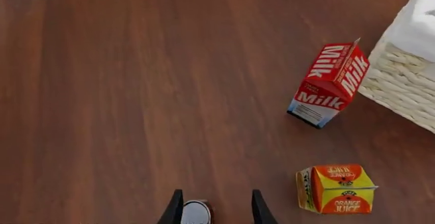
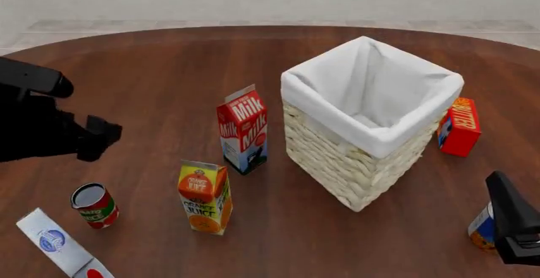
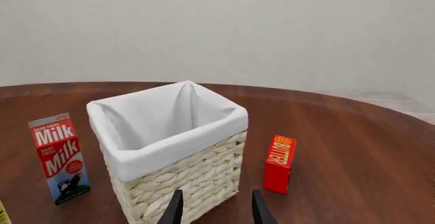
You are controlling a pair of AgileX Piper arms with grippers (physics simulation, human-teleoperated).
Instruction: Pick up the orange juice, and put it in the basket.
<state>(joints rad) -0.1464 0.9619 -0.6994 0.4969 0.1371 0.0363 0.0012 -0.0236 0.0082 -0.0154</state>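
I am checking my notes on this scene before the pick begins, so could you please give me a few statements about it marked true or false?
1. The orange juice stands upright on the table. True.
2. The orange juice already sits inside the basket. False: it stands on the table, nearer the camera than the milk carton, and the basket looks empty in the front view.
3. The left claw holds the orange juice. False: it is open with nothing between its fingers, and a can lies below it.
4. A red butter box stands on the basket's right side. True.
5. The right claw is shut on the milk carton. False: it is open and apart from it.
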